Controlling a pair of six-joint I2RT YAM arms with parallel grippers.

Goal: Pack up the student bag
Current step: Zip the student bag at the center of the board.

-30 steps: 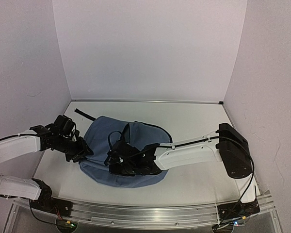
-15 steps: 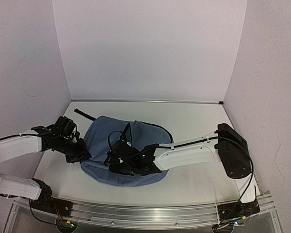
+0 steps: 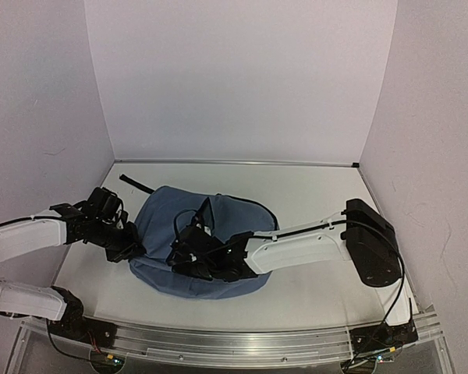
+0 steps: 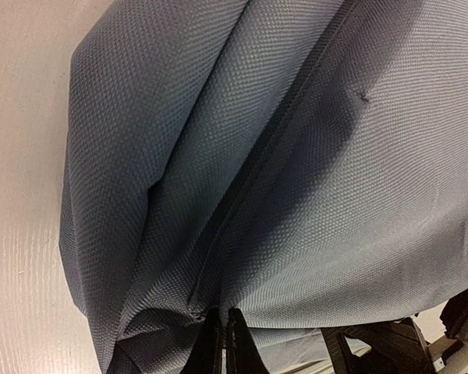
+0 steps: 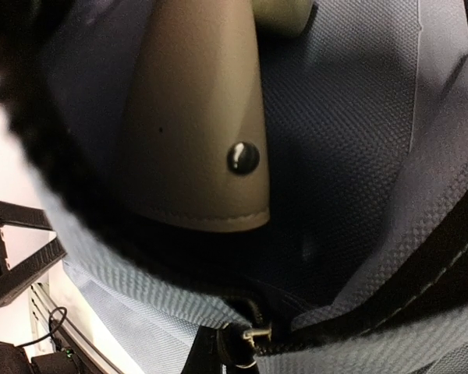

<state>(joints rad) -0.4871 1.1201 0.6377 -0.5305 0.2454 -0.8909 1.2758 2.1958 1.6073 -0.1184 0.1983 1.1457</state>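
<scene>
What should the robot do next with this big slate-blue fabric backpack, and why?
Probably slide the metal zipper pull along: the right fingers pinch it, a tan snap pouch sits inside the slate-blue fabric backpack, and the left fingers grip its edge.

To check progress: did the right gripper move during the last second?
Yes. The right gripper moved slightly left over the student bag, away from the right wall.

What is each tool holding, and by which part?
The left tool pinches the bag by its fabric at the zipper seam; the right tool grips its zipper pull.
</scene>
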